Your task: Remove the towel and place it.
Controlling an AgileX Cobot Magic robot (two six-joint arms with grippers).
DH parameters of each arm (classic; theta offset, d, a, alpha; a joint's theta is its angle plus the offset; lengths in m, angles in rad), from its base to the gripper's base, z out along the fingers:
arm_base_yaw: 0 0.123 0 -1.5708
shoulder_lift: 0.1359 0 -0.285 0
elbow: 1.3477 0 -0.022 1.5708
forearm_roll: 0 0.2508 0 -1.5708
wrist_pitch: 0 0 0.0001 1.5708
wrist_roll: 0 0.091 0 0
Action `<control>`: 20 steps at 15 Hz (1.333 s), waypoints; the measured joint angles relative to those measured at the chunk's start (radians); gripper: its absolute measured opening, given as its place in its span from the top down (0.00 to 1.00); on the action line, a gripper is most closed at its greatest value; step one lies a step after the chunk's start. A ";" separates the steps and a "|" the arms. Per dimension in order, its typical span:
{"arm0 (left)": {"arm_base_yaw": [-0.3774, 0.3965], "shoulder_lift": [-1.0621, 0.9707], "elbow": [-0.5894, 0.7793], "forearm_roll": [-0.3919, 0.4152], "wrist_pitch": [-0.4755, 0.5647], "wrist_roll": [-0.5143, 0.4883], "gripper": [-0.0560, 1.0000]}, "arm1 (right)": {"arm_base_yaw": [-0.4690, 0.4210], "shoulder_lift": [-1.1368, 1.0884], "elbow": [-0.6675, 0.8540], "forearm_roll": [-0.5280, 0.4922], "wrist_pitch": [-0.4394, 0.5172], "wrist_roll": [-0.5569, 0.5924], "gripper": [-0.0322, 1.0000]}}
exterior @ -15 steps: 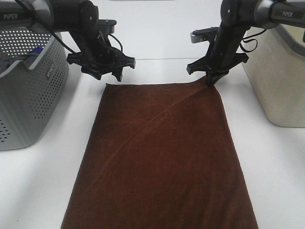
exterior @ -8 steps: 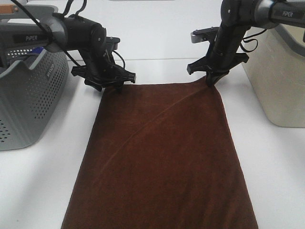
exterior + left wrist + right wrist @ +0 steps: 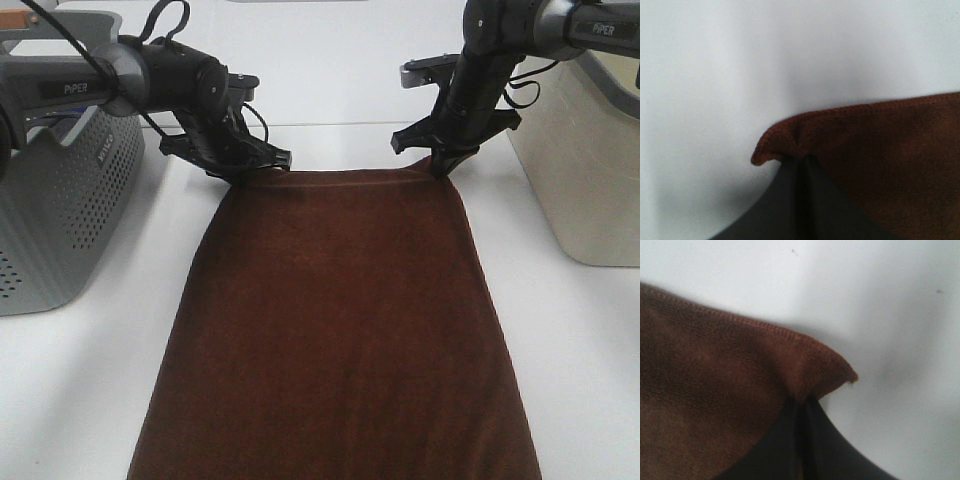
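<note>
L tool (image 3: pixel 245 172) & R tool (image 3: pixel 440 168) each clenched on a far corner of brown towel (image 3: pixel 335 320); rest lies flat on white worktop (image 3: pixel 90 390).

— What is different at the towel (image 3: pixel 340 330)?
— The left gripper (image 3: pixel 245 168), before just behind its far left corner, now pinches that corner.
— And the cloth itself?
— The diagonal crease is gone; the far edge looks slightly raised.

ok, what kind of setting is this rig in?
Likely a lab bench staged for laundry handling: plain white table, brown towel spread on it, grey perforated basket and beige bin at the sides.
</note>
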 joint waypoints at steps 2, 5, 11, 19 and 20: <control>0.000 0.016 -0.036 0.035 -0.019 0.003 0.94 | 0.000 0.000 0.000 -0.004 -0.049 0.000 0.97; 0.005 0.021 -0.094 0.078 -0.090 0.003 0.94 | 0.000 0.000 0.000 -0.029 -0.174 0.000 0.97; 0.074 0.021 -0.125 0.093 -0.299 0.003 0.94 | 0.000 0.000 0.000 -0.096 -0.427 0.000 0.97; 0.081 0.105 -0.128 0.108 -0.646 0.003 0.94 | -0.001 0.056 0.000 -0.185 -0.801 0.000 0.95; 0.081 0.122 -0.128 0.109 -0.646 0.008 0.94 | -0.001 0.074 0.000 -0.200 -0.834 0.000 0.89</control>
